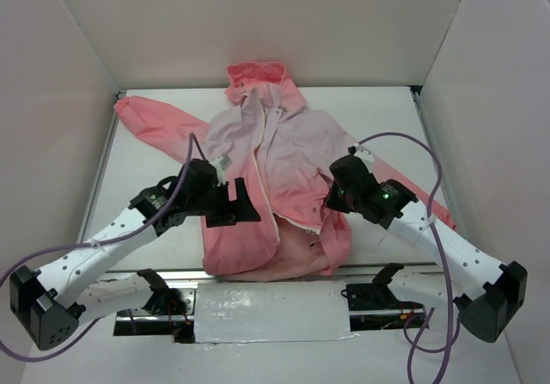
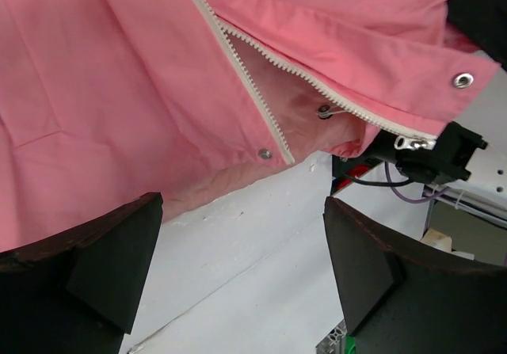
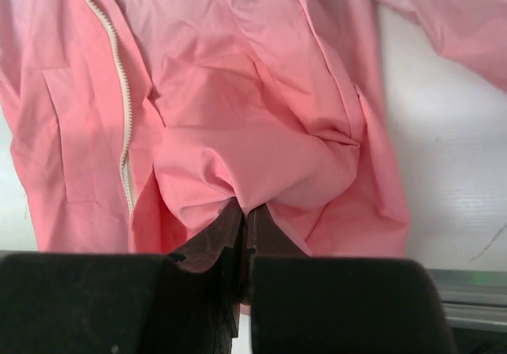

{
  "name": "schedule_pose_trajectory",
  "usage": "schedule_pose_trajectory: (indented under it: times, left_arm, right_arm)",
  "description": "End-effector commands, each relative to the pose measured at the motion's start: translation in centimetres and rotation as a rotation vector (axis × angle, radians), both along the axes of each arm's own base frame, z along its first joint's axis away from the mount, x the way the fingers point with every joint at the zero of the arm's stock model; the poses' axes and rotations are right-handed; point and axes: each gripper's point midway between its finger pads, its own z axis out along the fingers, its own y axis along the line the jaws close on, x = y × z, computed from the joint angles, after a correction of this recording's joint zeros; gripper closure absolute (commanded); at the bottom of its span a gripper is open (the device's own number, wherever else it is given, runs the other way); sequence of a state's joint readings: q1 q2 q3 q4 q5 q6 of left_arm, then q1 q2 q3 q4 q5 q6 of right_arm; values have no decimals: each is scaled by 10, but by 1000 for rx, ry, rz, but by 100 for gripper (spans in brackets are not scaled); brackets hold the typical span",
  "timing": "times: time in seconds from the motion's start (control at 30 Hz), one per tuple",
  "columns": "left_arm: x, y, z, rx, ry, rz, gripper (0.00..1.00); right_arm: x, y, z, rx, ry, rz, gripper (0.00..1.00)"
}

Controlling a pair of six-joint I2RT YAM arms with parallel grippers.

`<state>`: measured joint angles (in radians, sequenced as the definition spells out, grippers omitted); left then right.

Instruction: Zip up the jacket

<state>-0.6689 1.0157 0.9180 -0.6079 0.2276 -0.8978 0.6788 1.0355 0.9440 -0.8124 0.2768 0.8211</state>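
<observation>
The jacket is spread on the bench, with a fold of its hem pinched in the closed right claw. The left claw is held open and empty, and the parted zipper ends lie just ahead of it. Step judged: securing the hem so the tracks can be mated. Next, the left claw would need to be advanced onto the nearer track end and closed.
</observation>
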Motion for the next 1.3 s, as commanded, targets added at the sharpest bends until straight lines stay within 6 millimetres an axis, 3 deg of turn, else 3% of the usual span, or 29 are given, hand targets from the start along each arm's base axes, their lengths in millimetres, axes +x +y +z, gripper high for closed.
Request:
schedule_pose_trajectory:
  times: [0.0, 0.13, 0.27, 0.33, 0.43, 0.73, 1.03, 1.27]
  left_arm:
    - [13, -25, 7, -28, -39, 22, 5]
    - [15, -41, -5, -3, -18, 42, 5]
    - [10, -52, -24, 53, 14, 45, 5]
    - [9, -59, -28, 40, 17, 37, 6]
    - [2, -71, -38, 14, 51, 12, 10]
    - [-19, -130, -44, -55, 95, -87, 10]
    - [-22, -148, -48, -33, 102, -87, 13]
    - [-10, -156, -49, -34, 59, -71, 14]
  right_arm:
    - [15, -9, 36, 5, -151, -12, 100]
    - [14, -6, 44, 77, -217, -4, 100]
    - [-11, 7, -21, 52, -17, 106, 97]
    - [-30, 17, -50, 120, 63, 141, 96]
    - [-41, 16, -58, 206, 58, 96, 97]
    - [-27, 0, -44, 190, 25, -64, 100]
    - [-11, -16, -14, 239, -43, -157, 100]
    - [-12, -7, 16, 346, -68, -113, 100]
